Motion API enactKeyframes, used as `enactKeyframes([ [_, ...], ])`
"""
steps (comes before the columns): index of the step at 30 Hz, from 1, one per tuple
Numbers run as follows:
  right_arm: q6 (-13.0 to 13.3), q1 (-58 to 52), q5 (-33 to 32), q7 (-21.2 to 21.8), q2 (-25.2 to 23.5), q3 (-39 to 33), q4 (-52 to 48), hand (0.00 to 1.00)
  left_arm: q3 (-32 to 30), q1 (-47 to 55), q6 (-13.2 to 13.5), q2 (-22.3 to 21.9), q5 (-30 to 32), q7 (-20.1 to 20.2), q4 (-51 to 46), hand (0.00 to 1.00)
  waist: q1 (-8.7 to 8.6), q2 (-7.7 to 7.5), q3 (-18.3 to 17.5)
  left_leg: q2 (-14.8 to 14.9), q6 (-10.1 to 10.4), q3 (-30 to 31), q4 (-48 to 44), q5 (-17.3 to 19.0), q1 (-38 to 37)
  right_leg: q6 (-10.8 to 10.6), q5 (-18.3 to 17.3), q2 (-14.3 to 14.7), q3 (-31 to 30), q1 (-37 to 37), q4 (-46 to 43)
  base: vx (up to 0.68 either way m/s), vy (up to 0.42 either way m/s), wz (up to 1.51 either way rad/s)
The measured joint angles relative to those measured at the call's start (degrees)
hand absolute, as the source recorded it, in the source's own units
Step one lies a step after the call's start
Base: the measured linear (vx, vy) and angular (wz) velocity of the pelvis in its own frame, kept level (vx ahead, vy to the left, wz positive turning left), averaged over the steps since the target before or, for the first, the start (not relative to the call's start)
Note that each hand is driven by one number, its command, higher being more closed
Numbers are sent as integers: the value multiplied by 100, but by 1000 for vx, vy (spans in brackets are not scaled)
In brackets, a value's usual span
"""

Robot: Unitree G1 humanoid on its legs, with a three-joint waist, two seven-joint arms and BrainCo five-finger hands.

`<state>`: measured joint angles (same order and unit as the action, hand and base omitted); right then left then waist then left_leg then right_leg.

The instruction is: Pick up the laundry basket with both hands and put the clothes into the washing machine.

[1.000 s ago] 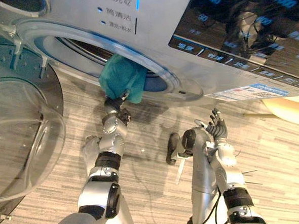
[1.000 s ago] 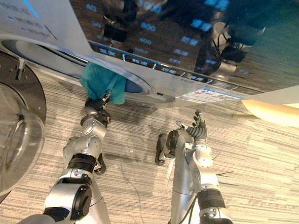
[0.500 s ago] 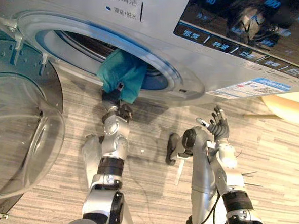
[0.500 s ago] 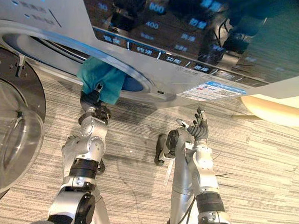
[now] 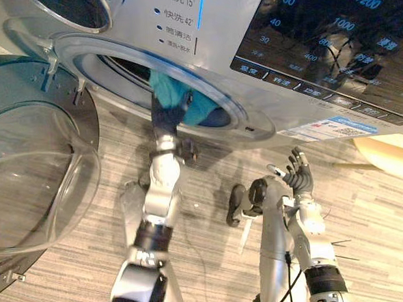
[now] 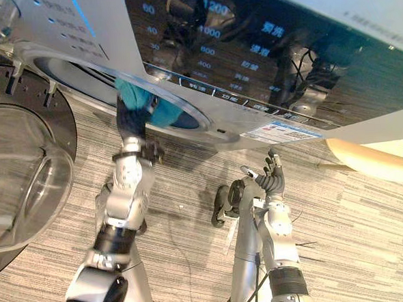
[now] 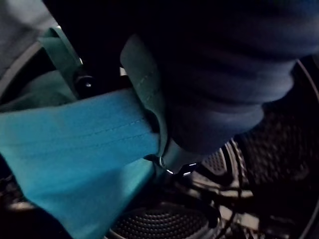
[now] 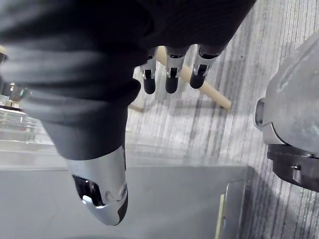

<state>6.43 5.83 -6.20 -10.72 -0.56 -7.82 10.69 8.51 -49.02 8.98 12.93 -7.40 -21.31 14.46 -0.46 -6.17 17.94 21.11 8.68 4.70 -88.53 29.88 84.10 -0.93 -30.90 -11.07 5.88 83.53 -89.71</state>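
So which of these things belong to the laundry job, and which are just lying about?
In the job: teal garment, washing machine, its open door, left hand at the drum mouth.
Lying about: right hand, open over the floor; cream curved thing, too cut off to name.

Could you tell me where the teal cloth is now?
In the eye views, the teal cloth sits in the washing machine's opening, on the robot's left, against its left hand.

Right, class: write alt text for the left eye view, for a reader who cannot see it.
The robot's left hand is up against a teal cloth in the mouth of a silver washing machine, whose glass door stands open at the left. Its right hand hangs open over the wood-grain floor.
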Motion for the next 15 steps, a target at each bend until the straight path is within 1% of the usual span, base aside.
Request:
enactKeyframes([
  [1,8,4,-3,35,3,-2,-43,0,-8,-302,-19,175,113,-7,211,0,-28,-1,-2,15,-1,6,-27,0,82,24,43,23,1,80,8,26,-31,-27],
  [3,98,18,-3,98,26,-1,-51,0,95,-922,-137,468,341,4,683,0,-78,-2,-3,96,-2,18,-97,1,252,32,96,101,4,233,13,36,-29,-27],
  [4,116,50,-5,101,25,1,-50,0,118,-1144,-175,589,446,4,849,0,-131,-1,-3,108,-2,55,-147,1,327,42,110,107,18,291,5,40,-29,-19],
  [5,130,62,-5,101,26,0,-50,0,140,-1231,-194,678,515,3,920,0,-168,-1,-3,113,-2,70,-168,1,353,43,111,106,17,306,-4,45,-26,-10],
  [6,206,60,-6,99,36,-4,-51,0,263,-1381,-227,765,682,6,1048,0,-199,-2,-4,128,-2,75,-190,1,394,43,111,106,23,333,-15,45,-36,-5],
  [10,247,54,-7,100,29,-6,-64,0,370,-1560,-413,802,1579,3,1266,0,-200,-6,-6,196,-2,79,-223,2,456,79,131,111,34,394,-35,39,-53,-6],
  [15,321,54,-13,97,21,-9,-65,0,376,-1560,-642,668,2025,16,1497,0,-180,-8,-7,192,-2,150,-341,2,445,81,131,96,36,352,-154,17,-53,3],
])
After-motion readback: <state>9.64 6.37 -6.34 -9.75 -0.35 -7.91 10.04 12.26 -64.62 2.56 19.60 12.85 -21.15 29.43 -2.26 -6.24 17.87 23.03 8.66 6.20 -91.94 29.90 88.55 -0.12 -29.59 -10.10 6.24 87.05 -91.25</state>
